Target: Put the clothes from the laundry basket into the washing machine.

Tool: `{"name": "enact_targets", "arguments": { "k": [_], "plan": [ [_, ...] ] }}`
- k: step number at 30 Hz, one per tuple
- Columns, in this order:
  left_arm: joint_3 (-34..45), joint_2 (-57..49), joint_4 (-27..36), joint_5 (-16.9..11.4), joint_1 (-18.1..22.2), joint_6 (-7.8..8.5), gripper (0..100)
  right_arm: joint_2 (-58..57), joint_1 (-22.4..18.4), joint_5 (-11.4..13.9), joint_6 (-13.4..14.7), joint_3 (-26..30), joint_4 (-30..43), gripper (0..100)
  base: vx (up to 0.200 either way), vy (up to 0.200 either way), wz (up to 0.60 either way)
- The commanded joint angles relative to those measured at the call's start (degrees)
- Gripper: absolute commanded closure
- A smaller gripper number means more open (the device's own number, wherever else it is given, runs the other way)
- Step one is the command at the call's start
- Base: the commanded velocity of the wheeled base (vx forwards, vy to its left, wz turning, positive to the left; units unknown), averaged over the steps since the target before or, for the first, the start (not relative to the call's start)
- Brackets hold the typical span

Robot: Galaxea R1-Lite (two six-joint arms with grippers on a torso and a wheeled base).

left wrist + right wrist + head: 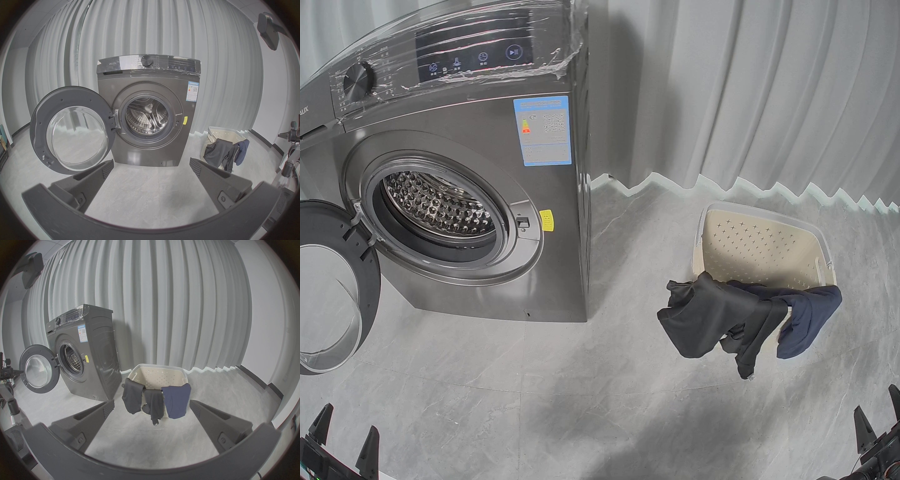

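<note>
left gripper (151, 160): wide, empty
right gripper (152, 401): wide, empty
clothes (731, 312): dark, draped over laundry basket (765, 209) front rim

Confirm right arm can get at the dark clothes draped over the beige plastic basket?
Probably yes: the open right gripper faces the dark clothes hanging on the beige plastic basket's near rim; only bare floor between.
</note>
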Motion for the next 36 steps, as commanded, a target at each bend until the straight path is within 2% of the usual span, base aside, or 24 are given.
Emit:
{"name": "enact_targets", "arguments": {
  "k": [1, 11, 26, 31, 36],
  "plan": [
    [0.92, -0.86, -0.03, 0.01, 0.03, -0.08, 0, -0.42, 0.04, 0.00, 0.00, 0.75, 0.01, 0, 0.000, 0.000, 0.00],
    [0.92, -0.77, -0.03, 0.10, 0.03, -0.17, 0, -0.42, 0.04, 0.00, 0.00, 0.75, 0.01, 0, 0.000, 0.000, 0.00],
    [0.92, -0.86, -0.03, 0.10, 0.03, -0.17, 0, -0.42, 0.13, 0.00, 0.00, 0.66, 0.10, 0, 0.000, -0.200, 0.00],
    [0.92, -0.86, -0.03, 0.10, 0.03, -0.26, 0, -0.42, 0.13, 0.00, -0.09, 0.75, 0.01, 0, 0.000, 0.000, -0.36],
    [0.92, -0.86, -0.03, 0.10, 0.03, -0.17, 0, -0.50, 0.04, 0.00, 0.00, 0.75, 0.01, 0, 0.000, -0.040, 0.00]
  ]
}}
